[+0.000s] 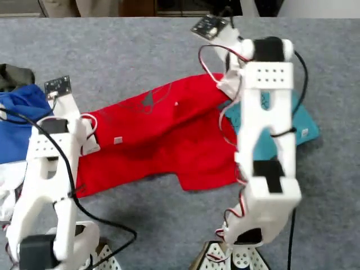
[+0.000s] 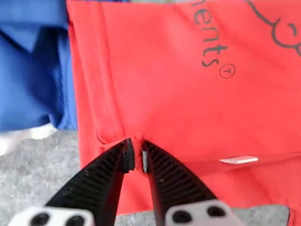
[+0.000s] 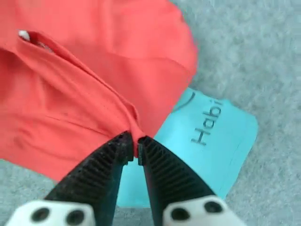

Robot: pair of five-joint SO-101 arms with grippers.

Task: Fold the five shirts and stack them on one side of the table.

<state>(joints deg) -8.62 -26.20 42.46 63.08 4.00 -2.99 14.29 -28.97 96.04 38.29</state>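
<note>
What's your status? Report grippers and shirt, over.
Left gripper shut on red shirt, at its edge. Right gripper shut on the far end. Teal shirt partly under the red one; blue shirt beside left gripper.

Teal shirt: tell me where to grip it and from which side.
Take the teal shirt by its bare outer edge, coming from the robot's right. It lies flat and the red shirt covers its inner part, so likely only that edge can be pinched without catching red cloth.
</note>
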